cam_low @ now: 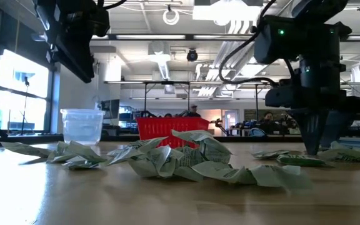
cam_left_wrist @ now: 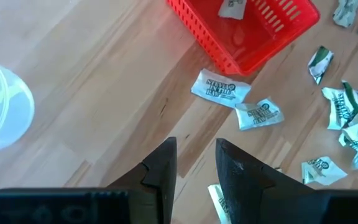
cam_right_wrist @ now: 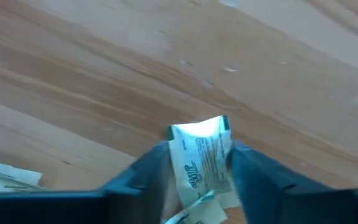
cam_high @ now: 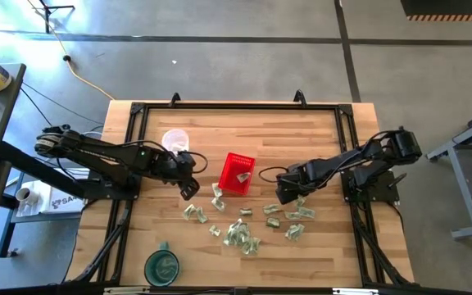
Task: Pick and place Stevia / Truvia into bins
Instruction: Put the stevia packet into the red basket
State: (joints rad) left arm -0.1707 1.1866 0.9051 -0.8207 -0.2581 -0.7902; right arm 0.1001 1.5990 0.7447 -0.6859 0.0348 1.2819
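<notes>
The right gripper (cam_right_wrist: 197, 165) is down at the bench (cam_high: 244, 123), on the right edge of the scatter of sachets (cam_high: 240, 233). Its fingers (cam_right_wrist: 145, 171) are closing around one upright Stevia sachet (cam_right_wrist: 201, 155), with a finger on each side, and the white and green paper stands up between them. In the low view this gripper (cam_low: 317, 147) reaches almost to the wood among flat sachets (cam_low: 299, 159).

The left gripper (cam_high: 188, 187) hangs above the bench between the clear plastic cup (cam_high: 175, 141) and the red basket (cam_high: 238, 173). Its fingers (cam_left_wrist: 160, 171) are parted by a narrow gap and hold nothing; bare wood shows between them.

The red basket stands near the middle of the bench, with one sachet inside (cam_left_wrist: 232, 7) on its floor. Two sachets (cam_left_wrist: 221, 89) lie just beside the basket's near wall, touching each other at a corner. The rest of the sachets are spread loose and crumpled on the wood in front of the basket, between the two arms. A green cup (cam_high: 162, 265) stands near the bench's front edge, well apart from the sachets.
</notes>
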